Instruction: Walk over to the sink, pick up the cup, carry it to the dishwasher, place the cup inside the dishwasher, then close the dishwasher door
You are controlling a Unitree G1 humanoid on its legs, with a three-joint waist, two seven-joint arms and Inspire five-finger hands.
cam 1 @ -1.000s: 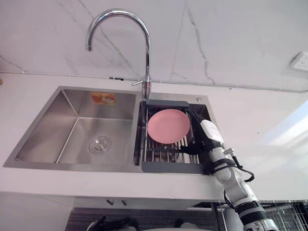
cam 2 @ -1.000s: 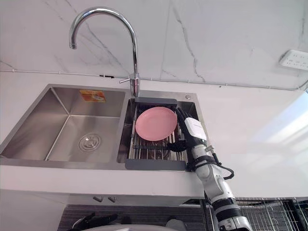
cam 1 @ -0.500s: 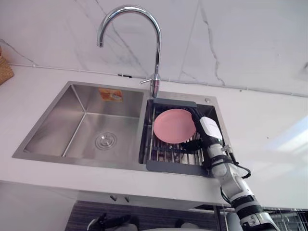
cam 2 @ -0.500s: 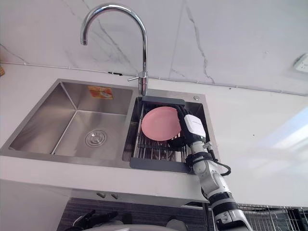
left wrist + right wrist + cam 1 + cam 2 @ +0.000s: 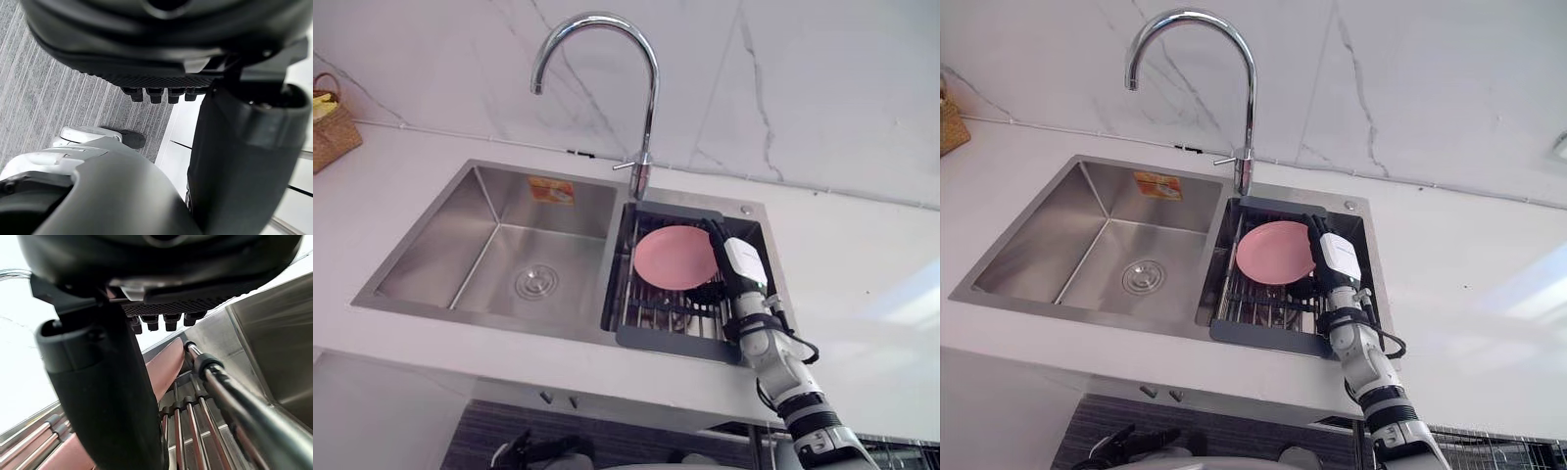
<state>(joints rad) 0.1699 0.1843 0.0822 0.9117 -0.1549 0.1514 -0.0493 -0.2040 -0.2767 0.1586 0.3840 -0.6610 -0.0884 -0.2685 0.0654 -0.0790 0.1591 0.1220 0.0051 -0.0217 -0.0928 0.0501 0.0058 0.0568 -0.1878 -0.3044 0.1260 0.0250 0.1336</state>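
1. The right hand (image 5: 744,266), with a white cover on its back, reaches into the right basin of the sink (image 5: 499,245). Its fingers (image 5: 715,233) lie straight and close together along the right rim of a pink plate (image 5: 674,258), gripping nothing.
2. In the right wrist view the thumb (image 5: 107,396) stands out straight in front of the plate's edge. Whether it touches the plate cannot be told.
3. The plate lies tilted on the dark-framed dish rack (image 5: 671,340), whose metal bars (image 5: 195,431) run under the hand.
4. The left basin holds a round drain (image 5: 536,282) and has an orange sticker (image 5: 551,190) on its back wall.
5. A curved chrome tap (image 5: 651,98) rises behind the divide between the basins.
6. The white worktop (image 5: 862,284) surrounds the sink, and a wicker basket (image 5: 335,135) stands at its far left.
7. The left hand (image 5: 146,49) hangs low over grey striped floor (image 5: 49,98), with its fingers relaxed and holding nothing.
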